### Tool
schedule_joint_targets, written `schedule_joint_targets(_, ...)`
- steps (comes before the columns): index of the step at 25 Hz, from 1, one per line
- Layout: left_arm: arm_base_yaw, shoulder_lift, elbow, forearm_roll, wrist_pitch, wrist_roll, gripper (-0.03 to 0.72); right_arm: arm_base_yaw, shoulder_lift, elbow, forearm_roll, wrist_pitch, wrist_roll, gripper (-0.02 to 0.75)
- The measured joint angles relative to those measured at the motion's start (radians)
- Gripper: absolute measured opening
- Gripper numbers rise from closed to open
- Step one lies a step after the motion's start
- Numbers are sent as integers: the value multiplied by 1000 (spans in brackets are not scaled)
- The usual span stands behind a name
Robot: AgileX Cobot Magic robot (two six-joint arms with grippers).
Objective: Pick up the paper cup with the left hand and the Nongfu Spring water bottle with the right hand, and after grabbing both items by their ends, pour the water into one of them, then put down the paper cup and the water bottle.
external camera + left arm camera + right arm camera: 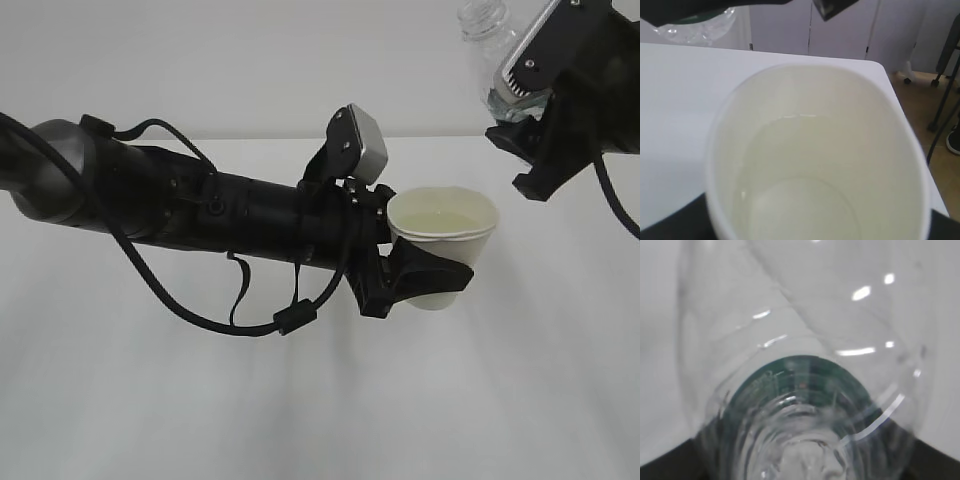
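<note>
White tapered paper cup point(443, 232), holding clear water point(800, 170), gripped mid-air by left hand point(415, 285) reaching horizontally. Clear ribbed plastic bottle point(492, 40) clamped in raised right hand point(525, 115), apart. White table point(300, 400) below, edge far right.

bare white table point(300, 420) beneath both arms, bottle point(490, 40) above cup point(445, 235)

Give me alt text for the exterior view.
A black left hand holds a white paper cup of water above a white table. At upper right, the right hand holds a clear bottle.
</note>
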Motion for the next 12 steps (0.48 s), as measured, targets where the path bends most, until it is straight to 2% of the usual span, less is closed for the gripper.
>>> schedule_joint_targets(12, 0, 0, 0, 0, 12, 0, 438, 0, 0, 0, 4, 75, 356, 426)
